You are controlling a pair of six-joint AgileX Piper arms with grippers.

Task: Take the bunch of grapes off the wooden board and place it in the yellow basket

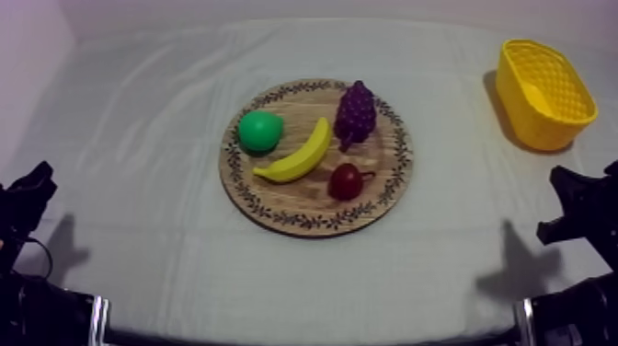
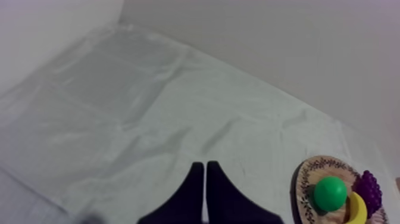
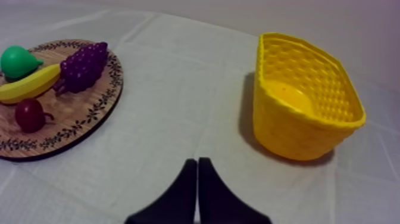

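Cloth (image 1: 138, 129): board (image 1: 285, 198) mid-table, basket (image 1: 538, 124) far right.
Grapes (image 1: 355, 112): on board, beside banana (image 1: 299, 158).
Grippers: left gripper (image 2: 205, 164), right gripper (image 3: 197, 160) both closed, empty.
Tip: right gripper seems nearer; spread wide, close across bunch.

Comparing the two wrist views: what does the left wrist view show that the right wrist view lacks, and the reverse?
Left wrist view, not the right: my left gripper, fingers together as a narrow wedge over the cloth. Right wrist view, not the left: my right gripper, also shut on nothing, the yellow basket standing empty, and the small red fruit on the wooden board. Both: the board with the pear, banana and bunch of grapes on it.
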